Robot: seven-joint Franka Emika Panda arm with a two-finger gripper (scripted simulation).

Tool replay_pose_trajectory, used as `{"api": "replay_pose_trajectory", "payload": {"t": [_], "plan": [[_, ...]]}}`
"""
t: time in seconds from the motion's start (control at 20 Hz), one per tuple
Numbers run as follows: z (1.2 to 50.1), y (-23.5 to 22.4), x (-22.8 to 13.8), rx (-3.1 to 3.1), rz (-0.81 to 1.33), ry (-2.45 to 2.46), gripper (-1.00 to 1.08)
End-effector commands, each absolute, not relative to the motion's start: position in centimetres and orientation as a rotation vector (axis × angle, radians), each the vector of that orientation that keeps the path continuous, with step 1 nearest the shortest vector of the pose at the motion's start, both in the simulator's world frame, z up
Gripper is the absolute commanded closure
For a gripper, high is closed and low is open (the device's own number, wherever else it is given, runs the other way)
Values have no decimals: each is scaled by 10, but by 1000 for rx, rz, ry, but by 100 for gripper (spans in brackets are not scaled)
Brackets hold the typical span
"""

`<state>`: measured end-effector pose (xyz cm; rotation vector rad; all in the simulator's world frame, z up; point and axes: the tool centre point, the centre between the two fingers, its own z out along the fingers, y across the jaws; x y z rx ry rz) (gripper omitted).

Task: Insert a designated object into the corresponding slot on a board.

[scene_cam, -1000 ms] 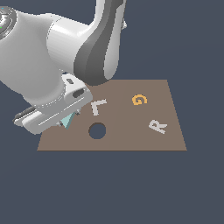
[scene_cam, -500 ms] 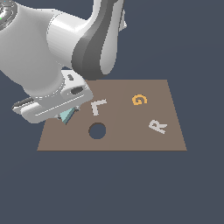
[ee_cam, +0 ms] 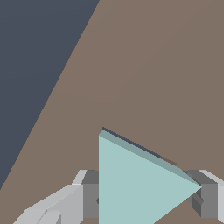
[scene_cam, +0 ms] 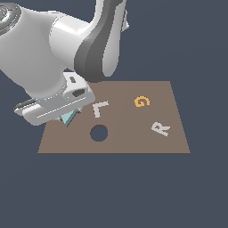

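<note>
My gripper [ee_cam: 144, 202] is shut on the light-teal triangle block [ee_cam: 135, 183], with one finger [ee_cam: 87, 199] on each side of it. In the exterior view the hand [scene_cam: 58, 107] hangs low over the part of the brown board [scene_cam: 133, 142] on that view's left, and only a corner of the triangle block [scene_cam: 69, 118] shows under it. The block lies almost exactly over the triangular slot. Only a thin dark sliver of the slot [ee_cam: 131, 141] shows along one edge of the block. The slot is hidden in the exterior view.
On the board lie a white L [scene_cam: 100, 108], an orange G [scene_cam: 141, 101] and a white R [scene_cam: 160, 128]. A round dark hole [scene_cam: 99, 133] is just beside the hand. Dark blue-grey floor [ee_cam: 39, 52] surrounds the board.
The hand has shifted slightly upward in the exterior view with the triangle block in it, and less of the block shows beneath it. The letters have not moved.
</note>
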<state>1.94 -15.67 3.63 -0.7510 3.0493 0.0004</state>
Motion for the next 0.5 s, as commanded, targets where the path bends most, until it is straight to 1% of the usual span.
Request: {"api": "replay_pose_trajectory", "payload": {"t": [0.0,0.05,0.1,0.45], "plan": [[31,-156,19,-750,1,3050,108],[30,-156,19,-750,1,3050,108],[30,-156,19,-750,1,3050,-92],[30,-156,19,-750,1,3050,-92]]}}
